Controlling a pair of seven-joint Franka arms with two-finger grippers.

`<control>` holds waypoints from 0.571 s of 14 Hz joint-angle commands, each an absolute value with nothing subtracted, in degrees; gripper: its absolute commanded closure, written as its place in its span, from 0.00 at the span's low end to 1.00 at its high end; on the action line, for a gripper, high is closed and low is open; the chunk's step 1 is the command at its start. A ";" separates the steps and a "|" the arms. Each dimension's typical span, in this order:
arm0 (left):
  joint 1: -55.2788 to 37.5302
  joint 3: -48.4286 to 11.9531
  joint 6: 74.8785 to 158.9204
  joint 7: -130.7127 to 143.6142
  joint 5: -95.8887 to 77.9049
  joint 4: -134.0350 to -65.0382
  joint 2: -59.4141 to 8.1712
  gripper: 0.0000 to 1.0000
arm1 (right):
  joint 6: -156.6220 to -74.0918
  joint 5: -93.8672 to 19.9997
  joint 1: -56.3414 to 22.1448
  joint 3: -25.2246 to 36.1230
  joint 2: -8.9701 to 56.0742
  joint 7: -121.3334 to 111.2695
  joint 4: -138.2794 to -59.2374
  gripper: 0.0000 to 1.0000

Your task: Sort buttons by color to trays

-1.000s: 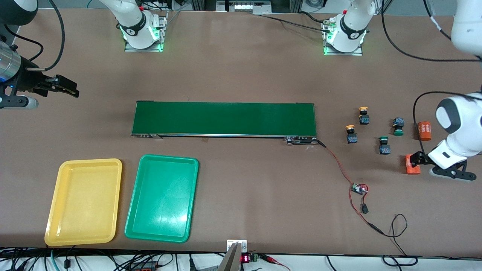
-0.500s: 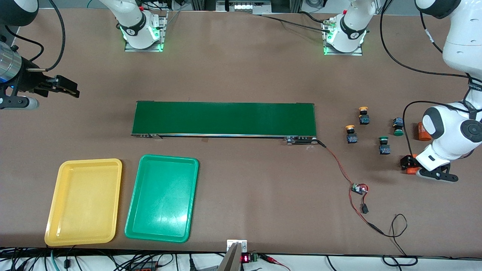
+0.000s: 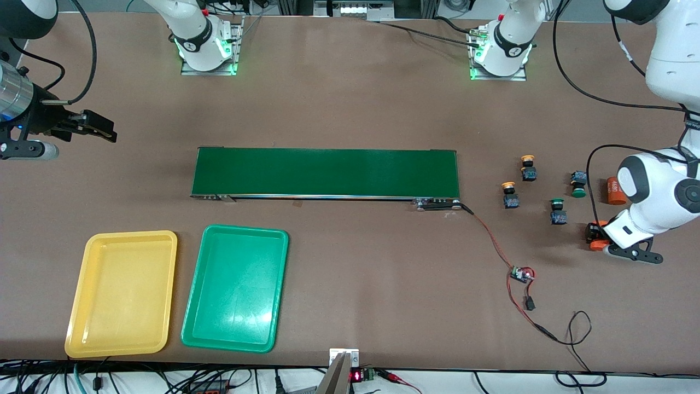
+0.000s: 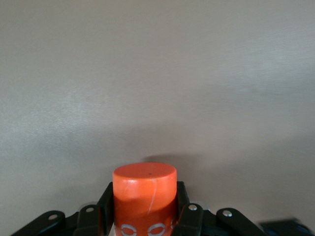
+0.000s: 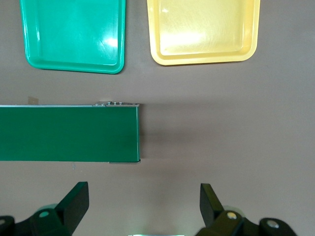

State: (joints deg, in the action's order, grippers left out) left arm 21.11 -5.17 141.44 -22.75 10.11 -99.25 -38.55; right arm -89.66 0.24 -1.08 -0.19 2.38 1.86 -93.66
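Four buttons stand near the left arm's end of the table: two yellow-capped ones (image 3: 528, 168) (image 3: 509, 195) and two green-capped ones (image 3: 578, 184) (image 3: 557, 212). My left gripper (image 3: 593, 235) is low beside them, shut on an orange cylinder (image 3: 597, 244); the left wrist view shows its fingers (image 4: 104, 206) pressed on both sides of the cylinder (image 4: 145, 189). The yellow tray (image 3: 123, 293) and green tray (image 3: 236, 287) lie empty near the front camera. My right gripper (image 3: 104, 131) waits, open and empty, at the right arm's end; its wrist view shows both trays (image 5: 202, 29) (image 5: 74, 34).
A long dark green conveyor belt (image 3: 325, 172) lies across the middle. A second orange cylinder (image 3: 615, 190) lies beside the buttons, partly hidden by the left arm. A small circuit board (image 3: 520, 274) on red wires lies nearer the camera.
The left arm has swung in over the table's end and its wrist shifted slightly toward the buttons, and its fingers have closed on the orange cylinder. The right arm has hardly moved.
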 commanded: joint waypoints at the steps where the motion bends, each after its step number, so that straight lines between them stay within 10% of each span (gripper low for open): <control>1: 21.71 -10.97 130.03 -23.47 10.37 -99.67 -30.43 0.69 | -88.95 0.35 -1.23 -0.35 3.16 1.23 -92.64 0.00; 8: 21.19 -28.72 110.04 -34.60 10.55 -98.96 -26.36 0.72 | -88.77 0.44 -0.97 -0.44 3.60 1.14 -92.64 0.00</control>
